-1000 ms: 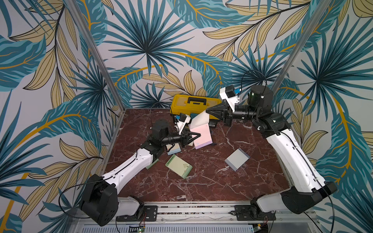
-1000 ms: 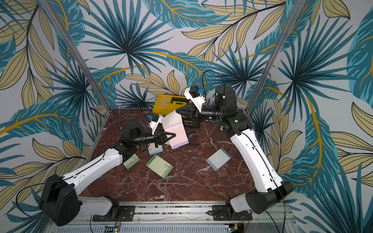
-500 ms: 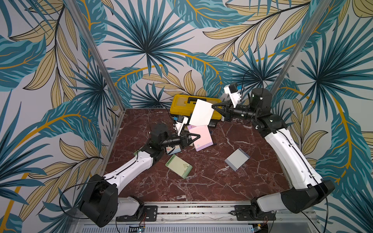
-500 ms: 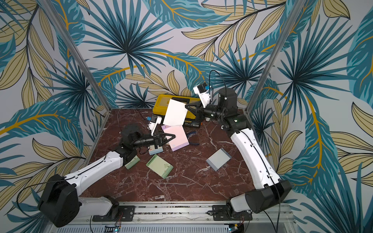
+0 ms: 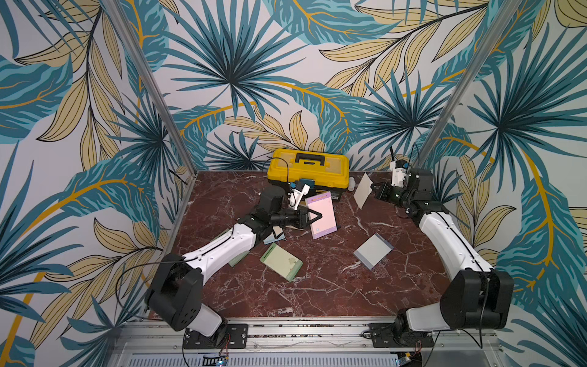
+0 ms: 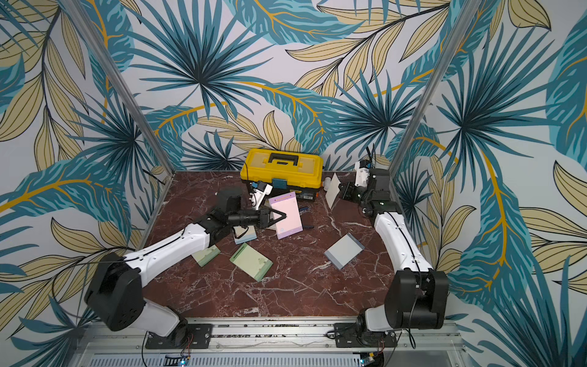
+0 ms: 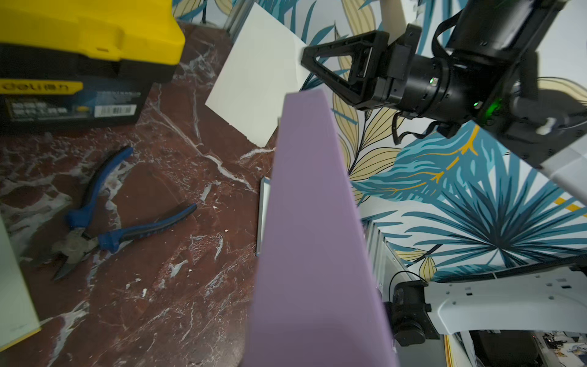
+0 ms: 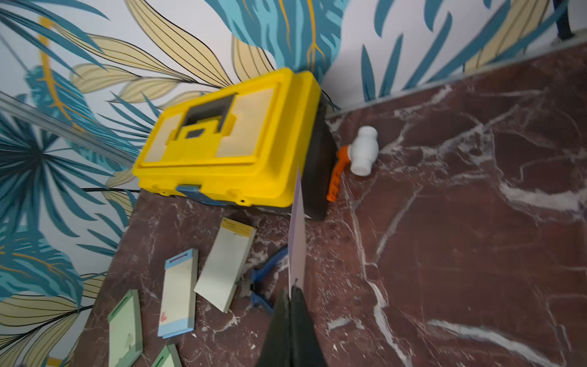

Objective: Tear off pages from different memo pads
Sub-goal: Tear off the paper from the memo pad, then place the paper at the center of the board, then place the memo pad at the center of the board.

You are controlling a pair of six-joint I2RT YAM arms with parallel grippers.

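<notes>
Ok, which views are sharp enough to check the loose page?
Both top views: sharp, evenly lit, page clear in the right gripper. Left wrist: pink-lilac pad fills the centre, out of focus. Right wrist: slightly blurred, page only edge-on.

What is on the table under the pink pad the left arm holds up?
Blue-handled pliers lie on the table under the pink pad held in the left gripper, with a cream pad beside them. In both top views the pink pad covers most of both.

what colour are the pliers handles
Blue with black; the pliers show best in the left wrist view.
</notes>
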